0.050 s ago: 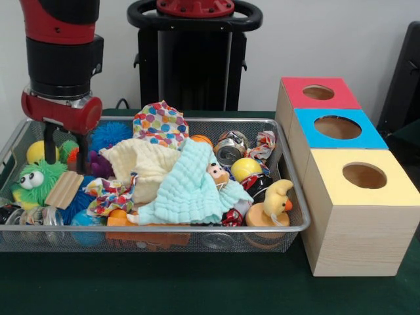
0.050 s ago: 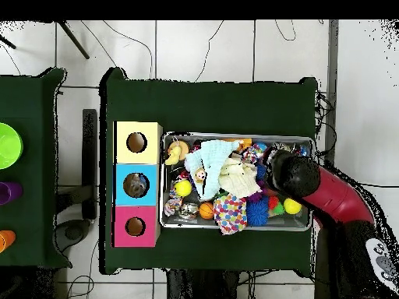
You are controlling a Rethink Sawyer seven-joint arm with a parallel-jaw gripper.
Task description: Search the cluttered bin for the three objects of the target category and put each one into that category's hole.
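My gripper [image 1: 65, 155] hangs over the left end of the wire bin [image 1: 197, 229], open, with its two dark fingers just above the toys. A small orange and green toy [image 1: 70, 153] shows between the fingers. A yellow ball [image 1: 37, 151] lies just to its left, with a green fuzzy toy with big eyes [image 1: 36, 180] and a wooden block [image 1: 63, 189] in front. In the overhead view my arm's wrist [image 2: 294, 176] covers the gripper. Three wooden boxes with holes stand beside the bin: red [image 1: 318, 93], blue [image 1: 338, 128], yellow [image 1: 364, 177].
The bin is piled with a mint cloth [image 1: 190, 187], a cream cloth [image 1: 144, 161], a polka-dot cloth [image 1: 161, 123], a blue spiky ball [image 1: 108, 134], cans [image 1: 230, 149], another yellow ball [image 1: 245, 168] and a duck toy [image 1: 275, 200]. A green bowl [image 2: 6, 145] sits on a side table.
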